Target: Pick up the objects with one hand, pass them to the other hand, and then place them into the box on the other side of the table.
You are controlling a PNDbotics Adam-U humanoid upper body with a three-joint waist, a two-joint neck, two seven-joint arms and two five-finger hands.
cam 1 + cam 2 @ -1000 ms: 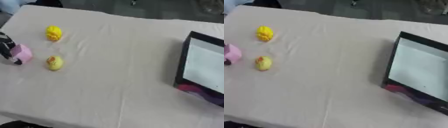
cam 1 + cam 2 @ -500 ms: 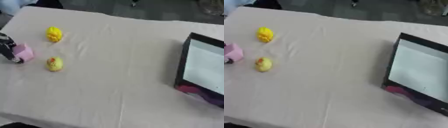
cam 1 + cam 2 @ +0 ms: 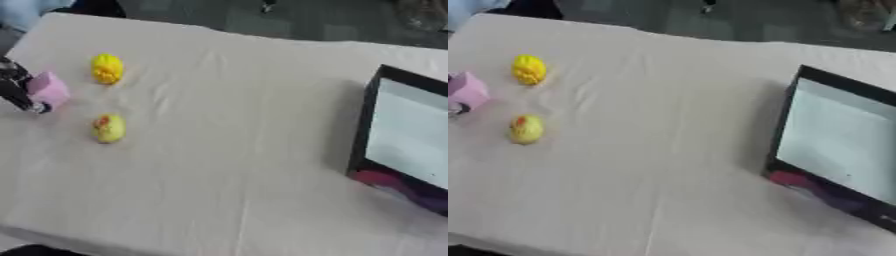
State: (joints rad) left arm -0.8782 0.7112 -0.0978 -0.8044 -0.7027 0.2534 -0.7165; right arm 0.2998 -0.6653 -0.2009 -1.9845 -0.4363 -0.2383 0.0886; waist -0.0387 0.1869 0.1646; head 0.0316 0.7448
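- Left hand at the tabletop's left edge, fingers clamped on a pink block.
- Two yellow toys nearby.
- Box at right edge.

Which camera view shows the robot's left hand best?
The left eye view: the left hand shows at the left edge, its fingers against the pink block. The right eye view shows only a dark fingertip under that block.

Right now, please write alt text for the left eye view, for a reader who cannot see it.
At the left edge, the robot's left hand touches a pink block on a cloth-covered table. Two yellow toys lie nearby, and a black box stands at the right.
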